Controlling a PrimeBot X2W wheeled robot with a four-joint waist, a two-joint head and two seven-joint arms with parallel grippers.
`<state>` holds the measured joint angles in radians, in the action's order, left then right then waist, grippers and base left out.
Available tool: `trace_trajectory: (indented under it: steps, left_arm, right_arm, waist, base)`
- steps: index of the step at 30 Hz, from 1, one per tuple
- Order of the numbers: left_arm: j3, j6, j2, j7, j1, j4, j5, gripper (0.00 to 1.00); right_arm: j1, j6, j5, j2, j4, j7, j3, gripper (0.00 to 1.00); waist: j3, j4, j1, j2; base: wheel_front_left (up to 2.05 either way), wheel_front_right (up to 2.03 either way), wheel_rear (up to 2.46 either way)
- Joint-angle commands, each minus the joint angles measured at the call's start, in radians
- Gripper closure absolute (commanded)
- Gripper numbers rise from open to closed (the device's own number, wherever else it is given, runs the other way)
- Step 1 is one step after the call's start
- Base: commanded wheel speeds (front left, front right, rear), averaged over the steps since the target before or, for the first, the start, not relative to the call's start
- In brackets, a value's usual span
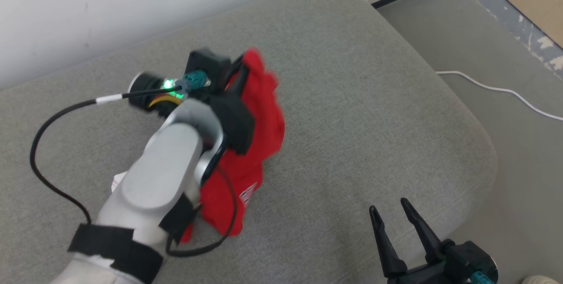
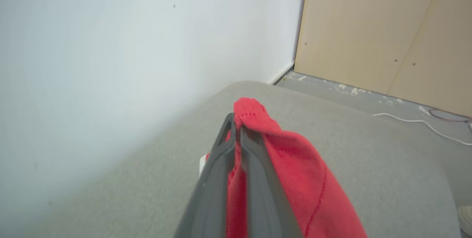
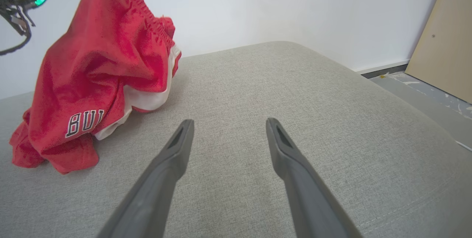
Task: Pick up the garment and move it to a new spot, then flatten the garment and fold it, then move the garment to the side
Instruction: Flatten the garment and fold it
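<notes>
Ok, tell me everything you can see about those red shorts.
The red shorts look like mesh basketball shorts, with a gathered elastic waistband, white trim and white lettering of which BUL can be read. They hang bunched from the left end effector, which is shut on the waistband edge. Their lower folds rest crumpled on the grey cushion.

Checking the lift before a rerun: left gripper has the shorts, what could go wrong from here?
1. Left gripper pinches only the waistband edge of the shorts; it may slip.
2. The hem rests on the cushion, so it may drag and bunch.
3. The arm's cable loops by the hem and could snag.
</notes>
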<state>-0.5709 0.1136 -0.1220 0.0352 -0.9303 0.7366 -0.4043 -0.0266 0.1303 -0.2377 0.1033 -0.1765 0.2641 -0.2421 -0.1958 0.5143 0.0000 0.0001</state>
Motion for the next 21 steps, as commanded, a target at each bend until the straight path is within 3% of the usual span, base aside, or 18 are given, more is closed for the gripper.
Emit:
trace_trajectory:
  steps: [1,4,7,11,16,21]
  left_arm:
    - [0.008,-0.011,0.017,-0.066,-0.034,-0.019,0.013,1.0]
    - [0.021,-0.036,0.046,-0.216,-0.073,-0.051,0.015,1.0]
    - [0.033,-0.068,0.063,-0.284,-0.101,-0.089,0.005,1.0]
    - [0.074,-0.124,0.071,-0.301,-0.084,-0.186,-0.017,1.0]
    - [0.072,-0.154,0.069,-0.301,0.075,-0.212,-0.025,1.0]
    - [0.153,-0.186,0.053,-0.301,0.289,-0.21,-0.037,1.0]
  right_arm:
    - [-0.005,0.001,-0.007,0.006,-0.005,0.001,-0.004,0.0]
    - [-0.007,0.001,-0.008,0.011,-0.013,0.0,-0.01,0.0]
    - [-0.006,0.001,-0.009,0.014,-0.016,0.0,-0.009,0.0]
    - [0.0,0.001,-0.01,0.011,-0.015,0.0,-0.005,0.0]
    - [0.004,0.001,-0.016,0.006,-0.006,0.001,0.004,0.0]
    - [0.008,0.001,-0.017,0.004,0.0,0.0,0.011,0.0]
  waist:
    - [0.012,-0.003,0.0,-0.0001]
    - [0.031,-0.006,0.0,-0.0001]
    - [0.052,-0.012,0.0,-0.0001]
    - [0.066,-0.035,0.0,-0.0001]
    - [0.056,-0.096,0.0,-0.0001]
    - [0.05,-0.16,0.0,-0.0001]
  base:
    - [0.0,0.0,0.0]
    - [0.0,0.0,0.0]
    - [0.0,0.0,0.0]
    - [0.0,0.0,0.0]
    - [0.0,0.0,0.0]
    - [0.0,0.0,0.0]
